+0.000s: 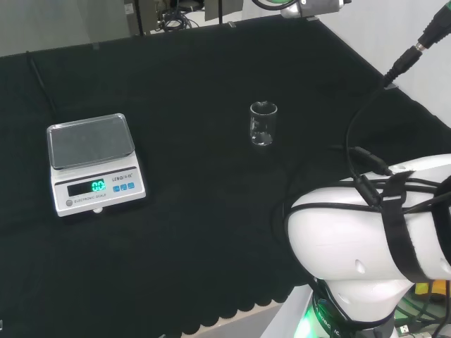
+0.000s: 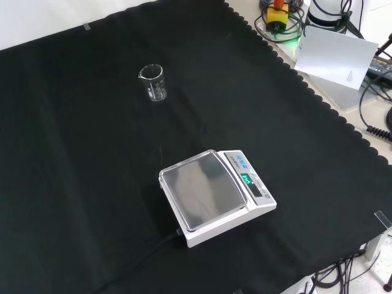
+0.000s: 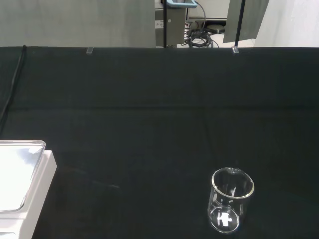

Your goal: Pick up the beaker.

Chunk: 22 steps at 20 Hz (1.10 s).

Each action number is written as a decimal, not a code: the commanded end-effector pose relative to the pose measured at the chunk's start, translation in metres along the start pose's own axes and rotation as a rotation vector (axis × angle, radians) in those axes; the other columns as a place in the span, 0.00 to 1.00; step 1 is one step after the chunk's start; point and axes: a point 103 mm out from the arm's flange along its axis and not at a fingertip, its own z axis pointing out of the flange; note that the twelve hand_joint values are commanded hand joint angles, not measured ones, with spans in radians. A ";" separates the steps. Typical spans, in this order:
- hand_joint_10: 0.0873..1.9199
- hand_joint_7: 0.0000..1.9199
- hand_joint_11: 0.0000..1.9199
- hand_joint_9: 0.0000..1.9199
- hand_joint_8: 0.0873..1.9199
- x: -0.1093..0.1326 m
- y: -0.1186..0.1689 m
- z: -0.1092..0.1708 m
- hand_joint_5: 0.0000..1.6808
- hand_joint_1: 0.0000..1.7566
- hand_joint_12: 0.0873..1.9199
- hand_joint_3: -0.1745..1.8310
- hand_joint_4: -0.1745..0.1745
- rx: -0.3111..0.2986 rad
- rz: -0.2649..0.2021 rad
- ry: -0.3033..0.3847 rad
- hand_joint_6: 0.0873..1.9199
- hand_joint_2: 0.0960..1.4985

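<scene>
Arm link (image 1: 352,232): glossy white, rounded shell. Black cables (image 1: 366,176) loop over it, held by a black strap (image 1: 402,232). Below the link, a green-lit ring (image 1: 317,317) at the base. Small dimples in the shell.

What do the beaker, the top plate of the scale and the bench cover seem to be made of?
Beaker: clear glass or perhaps plastic; the cloth shows through its wall and its rim glints.
Scale top plate: seemingly brushed metal, grey with soft reflections; the body under it looks like white plastic.
Bench cover: black cloth, matte, with faint creases and a scalloped edge.
</scene>
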 end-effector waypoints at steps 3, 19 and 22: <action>0.40 0.01 0.04 0.10 0.30 -0.004 0.001 0.000 0.07 0.32 0.79 0.22 0.47 -0.018 0.005 -0.014 0.00 0.43; 0.41 0.00 0.02 0.09 0.31 -0.033 0.048 0.046 0.05 0.32 0.79 0.22 0.48 0.026 0.055 0.033 0.00 0.43; 0.41 0.00 0.01 0.09 0.30 -0.041 0.067 0.065 0.04 0.32 0.79 0.22 0.48 0.049 0.056 0.042 0.00 0.43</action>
